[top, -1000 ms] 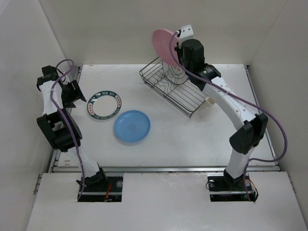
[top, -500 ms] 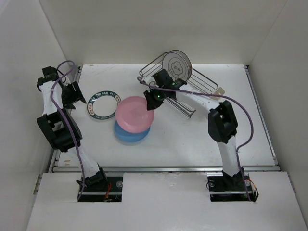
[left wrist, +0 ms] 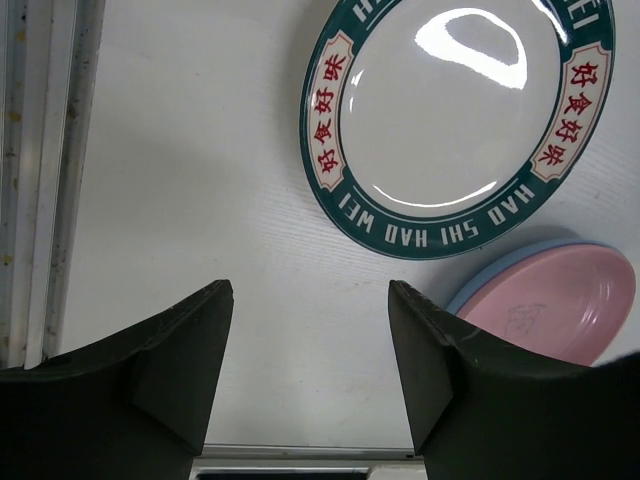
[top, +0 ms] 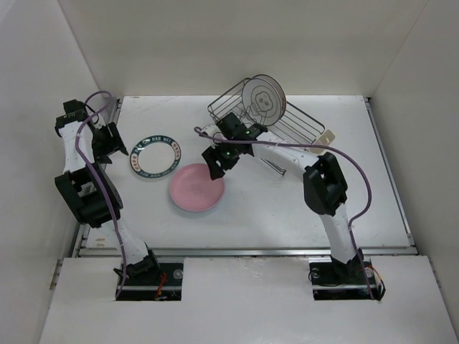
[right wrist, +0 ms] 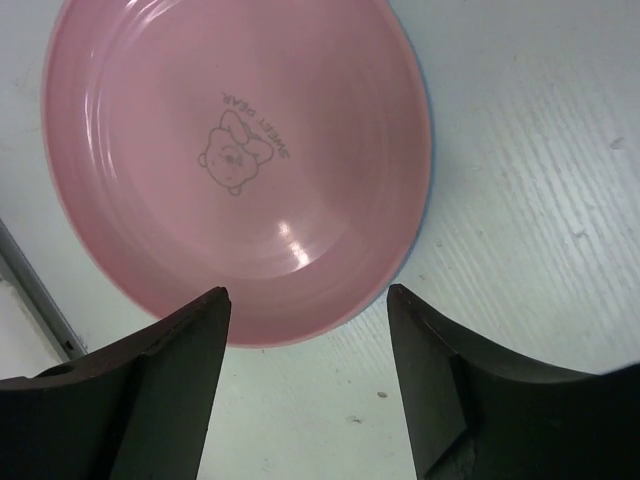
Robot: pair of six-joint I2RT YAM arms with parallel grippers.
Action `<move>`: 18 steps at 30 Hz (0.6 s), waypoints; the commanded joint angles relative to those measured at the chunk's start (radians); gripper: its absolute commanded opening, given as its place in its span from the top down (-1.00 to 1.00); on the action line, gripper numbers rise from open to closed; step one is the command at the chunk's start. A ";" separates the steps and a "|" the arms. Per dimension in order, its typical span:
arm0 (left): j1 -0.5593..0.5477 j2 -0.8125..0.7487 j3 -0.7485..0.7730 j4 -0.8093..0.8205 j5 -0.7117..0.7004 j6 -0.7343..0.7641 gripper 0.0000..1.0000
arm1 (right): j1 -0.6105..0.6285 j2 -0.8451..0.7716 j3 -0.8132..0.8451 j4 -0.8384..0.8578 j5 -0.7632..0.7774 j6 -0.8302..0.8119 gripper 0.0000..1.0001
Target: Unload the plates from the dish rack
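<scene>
A pink plate (top: 196,188) (right wrist: 230,160) lies flat on a blue plate whose rim (right wrist: 427,150) (left wrist: 490,275) just shows. My right gripper (top: 213,165) (right wrist: 308,300) hovers open at the pink plate's near-rack edge, nothing between its fingers. A white plate with a dark lettered rim (top: 156,155) (left wrist: 455,110) lies to the left. My left gripper (top: 117,141) (left wrist: 310,300) stands open beside it, over bare table. The dish rack (top: 287,125) holds a greyish plate (top: 262,99) upright.
A small cream cup (top: 328,136) hangs at the rack's right end. White walls close in the table on the left, back and right. A metal rail (left wrist: 40,180) runs along the table's left edge.
My right arm brought the pink plate down from above the rack onto the blue plate, then opened and let it go. The rack still sits at the same angle. The left arm stayed still.
</scene>
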 commanded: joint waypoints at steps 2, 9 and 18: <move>-0.004 -0.056 -0.002 -0.015 -0.034 0.025 -0.21 | -0.057 -0.165 0.046 0.095 0.161 0.056 -0.40; -0.056 -0.085 -0.002 -0.005 -0.083 0.045 -0.23 | -0.228 -0.277 0.050 0.315 0.315 0.220 -0.31; -0.074 -0.104 -0.011 -0.005 -0.108 0.076 -0.23 | -0.041 -0.233 -0.095 0.259 0.327 0.034 -0.37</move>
